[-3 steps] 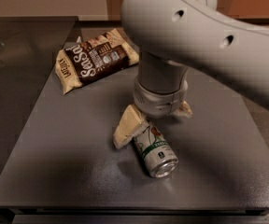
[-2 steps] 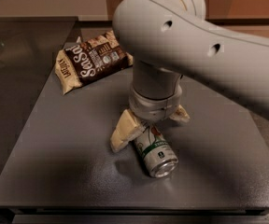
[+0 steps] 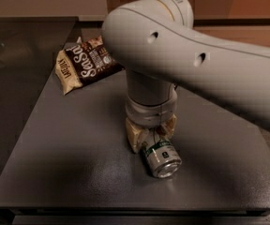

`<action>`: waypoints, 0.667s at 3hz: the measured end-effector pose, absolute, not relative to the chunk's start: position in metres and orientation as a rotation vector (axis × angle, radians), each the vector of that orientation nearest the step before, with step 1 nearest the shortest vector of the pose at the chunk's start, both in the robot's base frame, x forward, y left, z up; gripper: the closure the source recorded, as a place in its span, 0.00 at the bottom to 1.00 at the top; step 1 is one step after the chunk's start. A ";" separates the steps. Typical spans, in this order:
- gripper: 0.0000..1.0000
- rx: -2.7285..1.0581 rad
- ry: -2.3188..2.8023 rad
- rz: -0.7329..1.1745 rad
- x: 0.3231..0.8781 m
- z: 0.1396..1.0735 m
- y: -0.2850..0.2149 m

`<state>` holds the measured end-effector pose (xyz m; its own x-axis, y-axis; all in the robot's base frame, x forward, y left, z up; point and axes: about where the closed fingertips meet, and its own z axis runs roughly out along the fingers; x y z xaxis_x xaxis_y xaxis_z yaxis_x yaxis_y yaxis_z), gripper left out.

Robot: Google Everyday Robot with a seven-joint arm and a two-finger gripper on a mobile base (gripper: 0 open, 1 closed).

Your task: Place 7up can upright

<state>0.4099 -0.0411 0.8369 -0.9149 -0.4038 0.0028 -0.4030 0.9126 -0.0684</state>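
Observation:
The 7up can [image 3: 162, 158] lies on its side on the dark grey table [image 3: 69, 163], front of centre, with its shiny end facing the front edge. My gripper [image 3: 152, 134] comes straight down over the can's far end. Its cream fingers [image 3: 136, 138] sit one on each side of the can but do not yet press against it. The can still rests on the table. The large white arm [image 3: 196, 64] hides the can's far end and the table behind it.
A brown-and-cream snack bag [image 3: 86, 64] lies at the back left of the table. The table's front edge runs a short way in front of the can. A lower dark surface [image 3: 13, 78] lies to the left.
The arm has swung left and lower over the can. The left finger, splayed out before, has closed in towards the can's side. The can has stayed in place.

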 end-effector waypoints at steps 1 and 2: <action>0.65 -0.674 3.028 -0.129 0.407 0.846 -0.039; 0.88 -0.735 2.919 -0.109 0.409 0.867 -0.038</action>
<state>0.4087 -0.0380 0.8674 -0.8730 -0.4757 -0.1076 -0.4664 0.8788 -0.1014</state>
